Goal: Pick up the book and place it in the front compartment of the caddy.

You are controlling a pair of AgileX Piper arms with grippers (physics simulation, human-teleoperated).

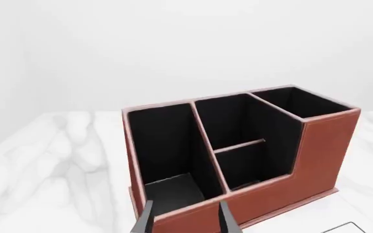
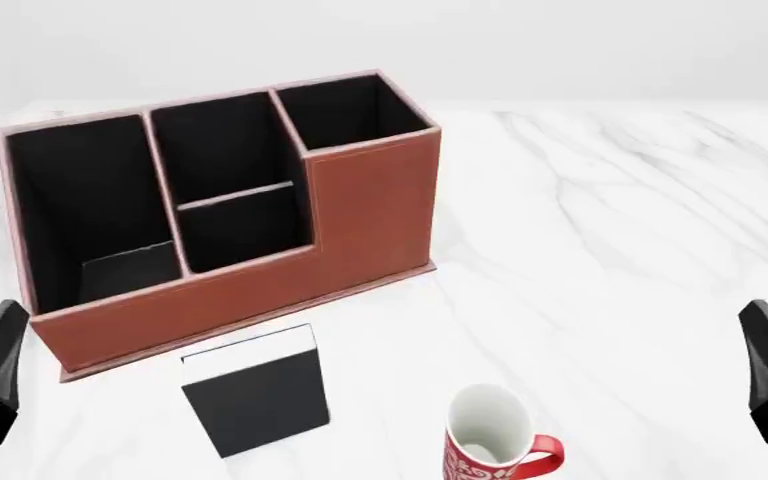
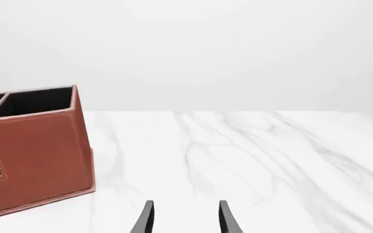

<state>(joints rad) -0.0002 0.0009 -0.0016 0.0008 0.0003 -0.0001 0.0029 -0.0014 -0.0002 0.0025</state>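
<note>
The book [image 2: 253,395], black with a white page edge on top, stands upright on the marble table just in front of the caddy [image 2: 371,210]. The caddy [image 1: 322,150] is reddish-brown with black lining and stepped walls; part of it shows in the right wrist view [image 3: 37,150]. My left gripper [image 2: 0,335] hovers at the near left, open and empty, its fingers [image 1: 146,221] facing the caddy's low front wall. At the near right, my right gripper [image 2: 760,335] is open and empty over bare table [image 3: 185,221]. Neither touches the book.
A white mug with red handle and pattern [image 2: 491,445] stands to the right of the book near the front edge. A dull grey flat rectangle [image 2: 131,268] lies on the floor of the caddy's tall left compartment [image 1: 173,191]. White marble table [image 2: 624,230] stretches to the right.
</note>
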